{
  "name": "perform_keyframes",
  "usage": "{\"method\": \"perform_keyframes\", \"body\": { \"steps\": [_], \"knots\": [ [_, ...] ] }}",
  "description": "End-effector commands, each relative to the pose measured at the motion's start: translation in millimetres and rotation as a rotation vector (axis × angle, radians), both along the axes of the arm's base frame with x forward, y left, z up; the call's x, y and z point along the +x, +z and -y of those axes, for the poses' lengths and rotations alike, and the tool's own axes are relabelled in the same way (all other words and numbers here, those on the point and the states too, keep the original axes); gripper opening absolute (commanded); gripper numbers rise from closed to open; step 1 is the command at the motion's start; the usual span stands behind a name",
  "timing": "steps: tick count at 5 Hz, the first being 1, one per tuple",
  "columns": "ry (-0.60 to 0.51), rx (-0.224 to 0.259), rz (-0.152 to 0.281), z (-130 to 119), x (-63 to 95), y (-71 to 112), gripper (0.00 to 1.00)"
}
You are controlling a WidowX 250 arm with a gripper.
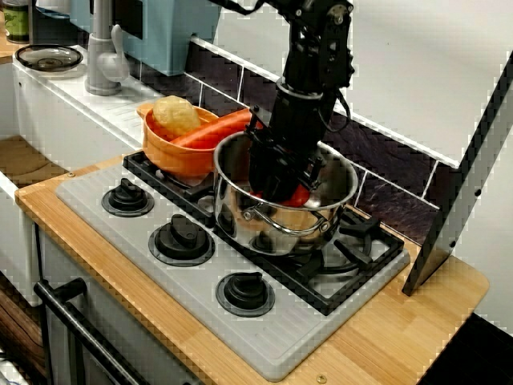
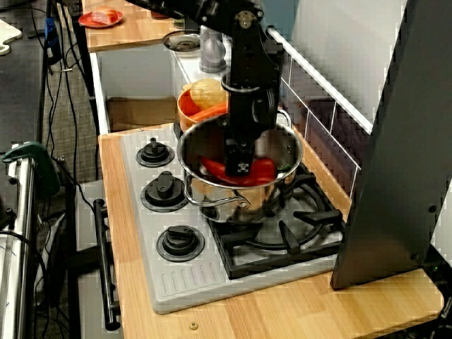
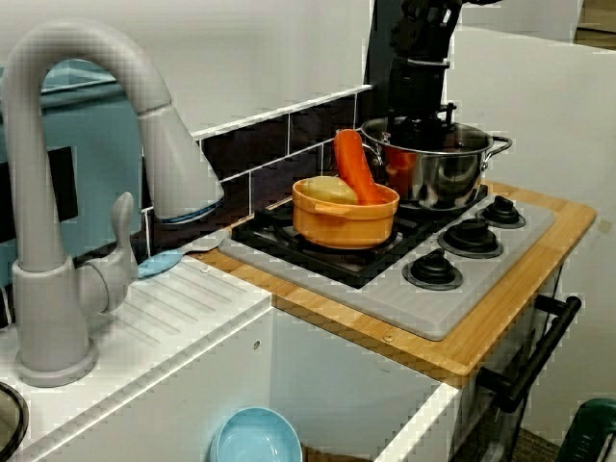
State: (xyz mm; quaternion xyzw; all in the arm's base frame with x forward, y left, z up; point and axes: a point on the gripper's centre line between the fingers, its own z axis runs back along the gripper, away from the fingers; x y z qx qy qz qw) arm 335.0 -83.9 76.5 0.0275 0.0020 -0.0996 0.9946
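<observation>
**Entry: robot arm lowered into steel pot on toy stove**

- Arm (image 1: 309,72): black, coming down from above. Its jaws sit inside the pot, low near the bottom.
- Jaws: set against a red item. The view from the front and the view from the stove's end do not show whether they are open or clamped on it, so I cannot tell.
- Red item (image 1: 300,195): glossy, lying in the pot and partly hidden by the jaws.
- Steel pot (image 1: 280,233): on the black burner grate, with its loop handle facing the knobs.
- Orange bowl (image 1: 164,152): just beside the pot on the grate, holding a carrot (image 1: 212,132) leaning toward the pot and a pale yellow lump (image 1: 176,116).
- Stove panel (image 1: 120,233): grey, with three black knobs in a row.
- Counter (image 1: 385,337): wood, carrying the stove.
- Tap (image 3: 77,192): grey, over the white sink unit beside the stove.
</observation>
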Motion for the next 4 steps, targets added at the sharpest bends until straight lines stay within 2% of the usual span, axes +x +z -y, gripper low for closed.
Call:
{"method": "perform_keyframes", "body": {
  "steps": [1, 3, 4],
  "knots": [
    [0.050, -0.061, 0.086, -13, 8.4, 51.2, 0.00],
    [0.055, -0.128, 0.107, -14, 3.4, 85.1, 0.00],
    [0.058, -0.140, 0.115, -15, 0.7, 96.5, 0.00]
  ]
}}
